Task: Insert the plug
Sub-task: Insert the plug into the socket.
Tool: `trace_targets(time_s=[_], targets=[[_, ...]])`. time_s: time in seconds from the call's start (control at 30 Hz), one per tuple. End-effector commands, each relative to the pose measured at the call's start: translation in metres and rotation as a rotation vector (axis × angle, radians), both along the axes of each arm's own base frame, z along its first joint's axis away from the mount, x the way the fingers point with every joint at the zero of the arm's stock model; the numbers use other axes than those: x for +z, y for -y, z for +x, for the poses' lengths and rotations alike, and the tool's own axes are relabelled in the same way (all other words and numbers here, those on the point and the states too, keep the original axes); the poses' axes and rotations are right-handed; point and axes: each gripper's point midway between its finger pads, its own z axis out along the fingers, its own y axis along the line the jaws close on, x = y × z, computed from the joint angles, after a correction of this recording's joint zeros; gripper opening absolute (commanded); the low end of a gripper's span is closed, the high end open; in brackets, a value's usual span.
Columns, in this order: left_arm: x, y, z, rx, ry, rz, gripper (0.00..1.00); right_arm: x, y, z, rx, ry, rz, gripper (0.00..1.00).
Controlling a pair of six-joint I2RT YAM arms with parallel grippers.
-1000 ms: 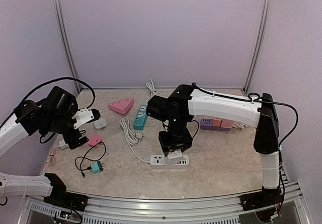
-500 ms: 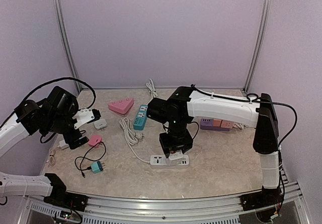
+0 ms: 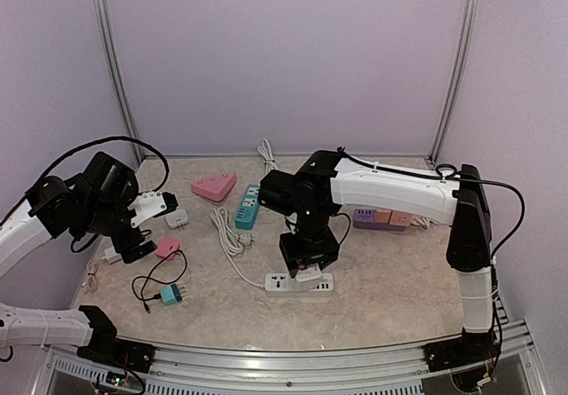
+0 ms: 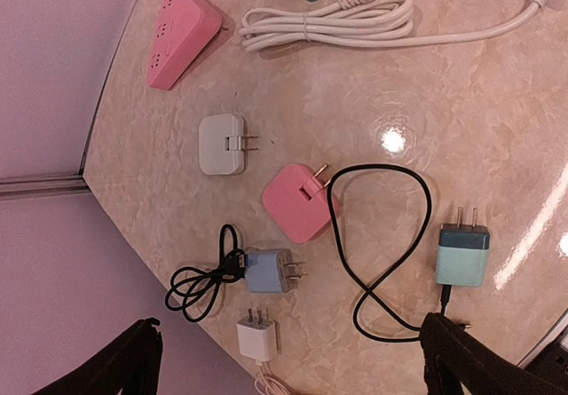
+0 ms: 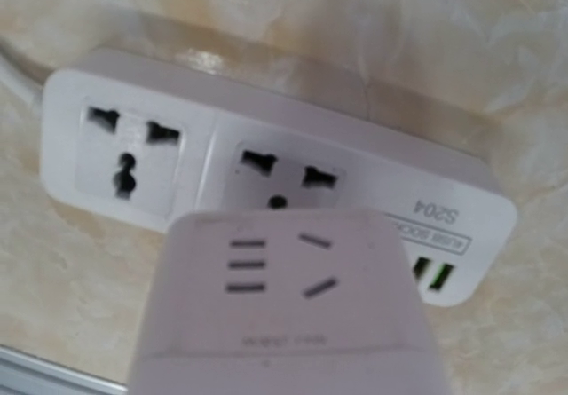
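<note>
We judged the step in hand to be the insertion itself. The right tool (image 3: 309,264) hung low over the white power strip (image 5: 373,133), which lay on the table (image 3: 390,280) in front of the arms. Its jaws stood about half open and closed on the white plug adapter (image 5: 284,297). In the right wrist view the adapter's own socket face filled the foreground. Its far edge overlapped the near rim of the strip, just below the second socket (image 5: 280,177) and beside the USB ports (image 5: 429,273). The first socket (image 5: 131,146) lay uncovered to one side. The adapter's pins were hidden beneath it, so we could not tell whether they had entered any slots. From above, the adapter seemed to be touching the strip or just over it.

The left tool (image 4: 290,328) was spread to its widest and held nothing. It hovered well apart over the loose chargers, among them a pink charger (image 4: 297,204).

To our mind, the next move called for lining the pins up squarely over the second socket and then pressing straight down. The strip was unclamped and might have shifted under the push.
</note>
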Motion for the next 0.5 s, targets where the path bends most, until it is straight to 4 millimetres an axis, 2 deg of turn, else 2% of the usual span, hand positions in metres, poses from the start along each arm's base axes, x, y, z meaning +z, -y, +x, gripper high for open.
trace_targets(time_s=[0.0,0.23,0.47], targets=[[0.007,0.003,0.003,-0.004,0.019,-0.018,0.99,-0.007,-0.001,0.001,0.008,-0.016,-0.002,0.0],[0.008,0.004,0.003,-0.004,0.019,-0.02,0.99,-0.014,0.002,0.005,0.005,-0.014,-0.014,0.0],[0.007,0.004,0.003,-0.006,0.017,-0.02,0.99,-0.013,-0.005,0.016,0.002,0.011,0.016,0.0]])
